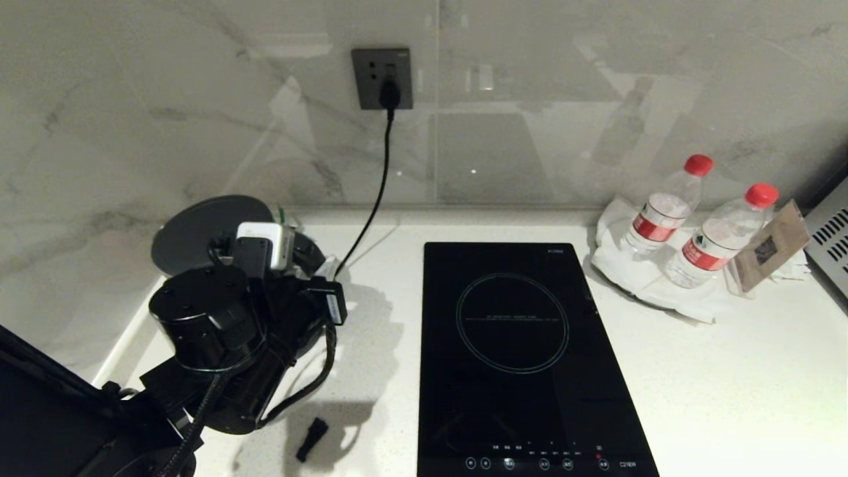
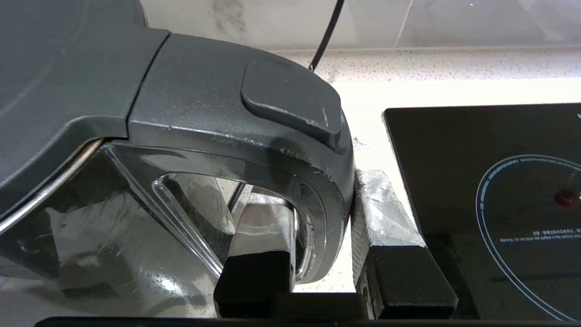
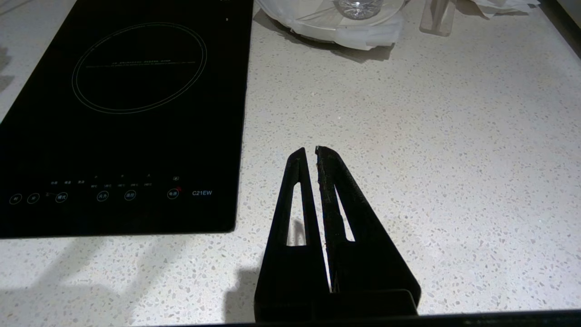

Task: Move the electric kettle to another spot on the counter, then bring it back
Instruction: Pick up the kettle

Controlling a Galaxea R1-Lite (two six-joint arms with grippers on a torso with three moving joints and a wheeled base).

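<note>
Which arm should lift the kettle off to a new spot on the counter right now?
The left. Its pincer is already closed around the electric kettle's handle, one finger inside the loop, one outside. The right pincer hangs shut and empty over the counter, beyond the hob.

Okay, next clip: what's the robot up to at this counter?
The left gripper is shut on the handle of the electric kettle, one finger inside the loop and one outside. The kettle stands at the left end of the counter, beside the induction hob; whether it has lifted is not visible. The right gripper hangs shut and empty over bare counter right of the hob.
</note>
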